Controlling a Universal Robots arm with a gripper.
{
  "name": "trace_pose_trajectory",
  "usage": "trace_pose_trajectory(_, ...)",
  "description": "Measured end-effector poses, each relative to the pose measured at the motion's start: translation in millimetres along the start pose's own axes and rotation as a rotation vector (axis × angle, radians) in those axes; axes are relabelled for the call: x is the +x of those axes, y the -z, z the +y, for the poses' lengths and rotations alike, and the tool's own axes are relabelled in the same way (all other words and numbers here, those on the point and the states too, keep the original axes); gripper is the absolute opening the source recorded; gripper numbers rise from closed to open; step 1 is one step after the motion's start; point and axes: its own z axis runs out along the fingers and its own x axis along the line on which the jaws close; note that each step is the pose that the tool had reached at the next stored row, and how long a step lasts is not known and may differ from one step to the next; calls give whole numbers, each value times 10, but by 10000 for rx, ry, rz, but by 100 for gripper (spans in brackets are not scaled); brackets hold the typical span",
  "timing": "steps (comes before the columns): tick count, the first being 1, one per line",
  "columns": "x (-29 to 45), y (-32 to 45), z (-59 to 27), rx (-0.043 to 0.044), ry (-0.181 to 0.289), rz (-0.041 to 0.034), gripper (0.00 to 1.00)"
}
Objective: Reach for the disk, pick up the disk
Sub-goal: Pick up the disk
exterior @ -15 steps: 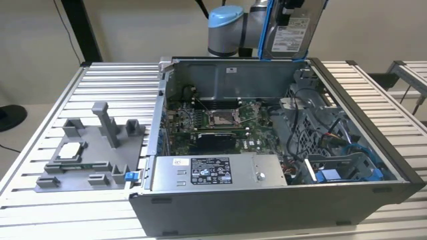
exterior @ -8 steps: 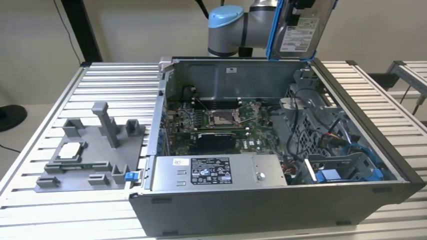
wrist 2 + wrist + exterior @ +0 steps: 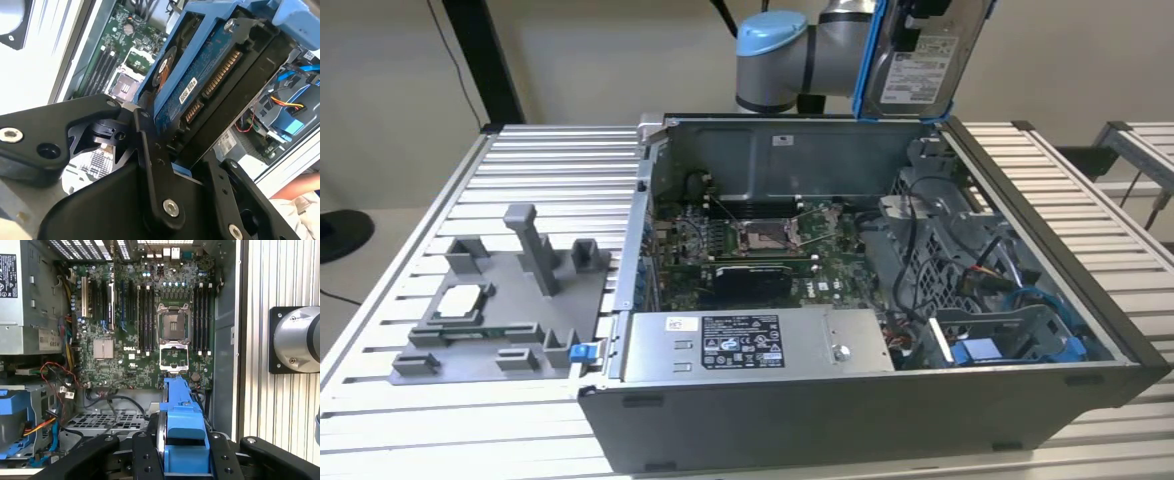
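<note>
Above the open computer case [image 3: 854, 300], disk [image 3: 921, 60] upright, long axis vertical, clamped in pincer [image 3: 170, 145].

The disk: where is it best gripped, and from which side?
Across its thin body, a finger on each broad flat face, entering from a narrow edge. That is how the gripper holds the disk now, lifted above the open computer case.

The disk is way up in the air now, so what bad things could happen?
Two things could go wrong. The disk hangs high above the open computer case, clamped in the end effector. If the grip slipped, it would likely fall onto the motherboard and its bare processor socket. Also, the end effector seems to pinch the drive by its two broad faces, so a jerky move might twist it loose.
</note>
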Motion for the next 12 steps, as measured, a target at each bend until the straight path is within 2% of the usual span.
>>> trace_pose_trajectory(6, 23, 1, -1, 0, -1, 1, 0)
trace_pose_trajectory(12, 146, 2, -4, 0, -1, 1, 0)
